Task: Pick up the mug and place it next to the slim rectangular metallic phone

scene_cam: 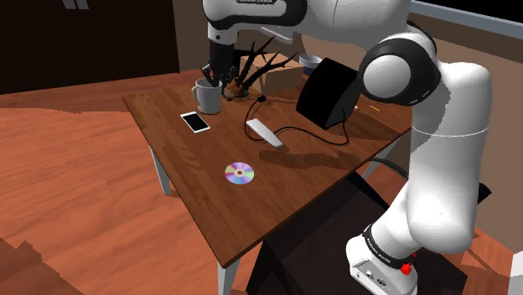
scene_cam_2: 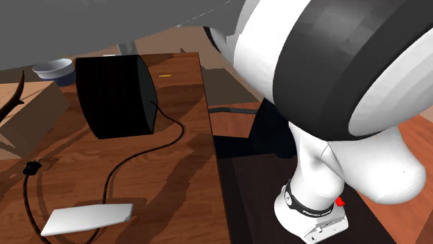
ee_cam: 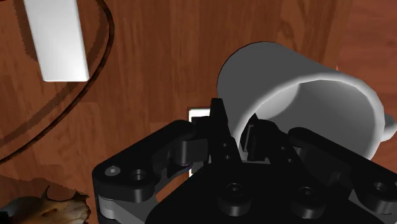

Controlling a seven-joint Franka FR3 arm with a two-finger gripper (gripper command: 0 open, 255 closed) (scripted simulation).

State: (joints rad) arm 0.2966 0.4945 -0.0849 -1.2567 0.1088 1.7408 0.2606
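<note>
1. A white arm (scene_cam: 453,151) reaches to the far corner of the bench (scene_cam: 251,209). There its black fingers (ee_cam: 219,121) straddle the rim of the mug (scene_cam: 207,97), one outside the wall and one inside the cup. They appear clamped on the wall between them.
2. The rim grip looks deliberate. The mug's round body seems too broad to span, while its wall gives the fingers two firm faces. The handle juts out on the side away from them, left free.
3. The mug stands upright and appears to rest on the bench, near the phone (scene_cam: 195,121). The phone lies flat, a little toward the shoulder view's lower left. Judged from that, the carry is short: a small lift, then a sideways shift.
4. The mug is plain pale grey, smooth and thick-walled, a squat cylinder shaded darker inside. The phone is a thin slab with a dark face and a white edge. The bench top is reddish-brown wood with visible grain.
5. A shiny disc (scene_cam: 239,173), a slim white bar (scene_cam: 264,132) lying over a black cable (scene_cam: 310,132), and a black wedge-shaped speaker (scene_cam: 327,94) lie well apart from the mug.
</note>
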